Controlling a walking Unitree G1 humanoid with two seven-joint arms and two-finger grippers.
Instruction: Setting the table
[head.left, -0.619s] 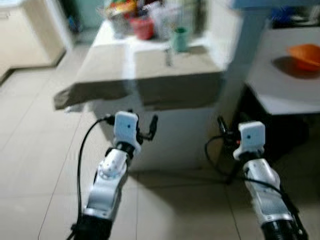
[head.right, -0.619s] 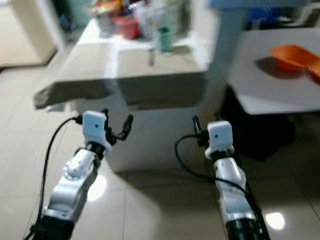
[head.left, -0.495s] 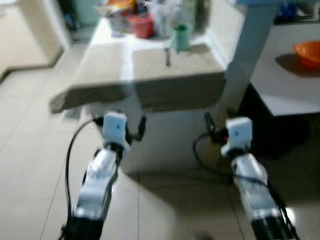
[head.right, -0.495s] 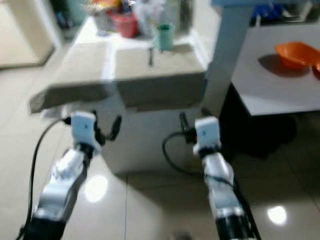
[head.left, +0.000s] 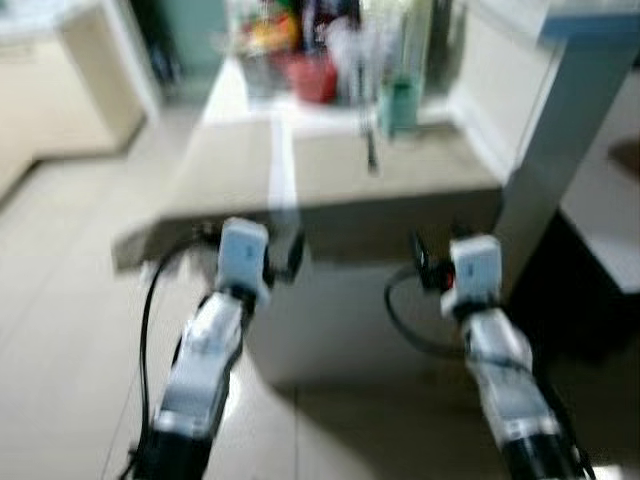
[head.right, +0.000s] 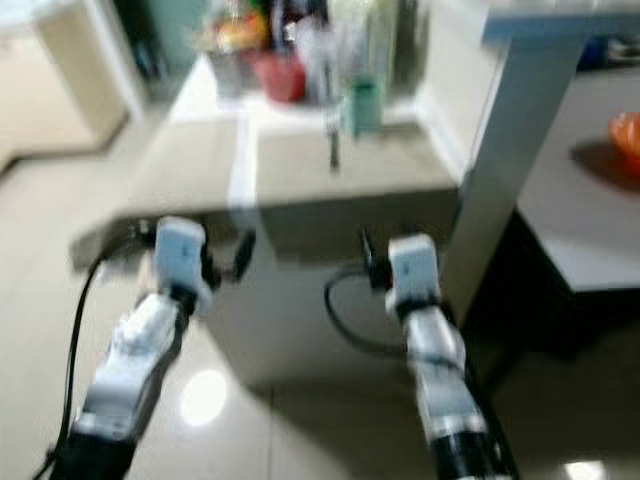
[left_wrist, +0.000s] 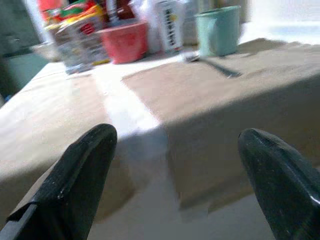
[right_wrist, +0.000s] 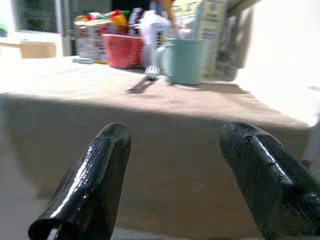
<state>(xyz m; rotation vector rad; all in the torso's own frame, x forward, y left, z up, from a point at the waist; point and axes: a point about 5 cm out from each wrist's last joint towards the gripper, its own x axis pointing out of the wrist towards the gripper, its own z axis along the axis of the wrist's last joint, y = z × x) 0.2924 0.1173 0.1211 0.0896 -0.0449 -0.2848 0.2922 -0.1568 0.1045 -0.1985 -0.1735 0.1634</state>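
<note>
While both hands (right_wrist: 175, 175) gape, fork (right_wrist: 142, 80) ahead, tabletop

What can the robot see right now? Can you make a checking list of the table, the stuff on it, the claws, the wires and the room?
Surface: table with tan cloth, pale strip down it.
Job's things: green cup upright at the far end; fork lying beside it.
Clutter: red bowl, packets and bottles bunched behind.
Grippers: left gripper and right gripper open, holding nothing, short of the table's near edge.
Cables: black cable looping by the right wrist.
Surroundings: tiled floor; second table with something orange.
</note>
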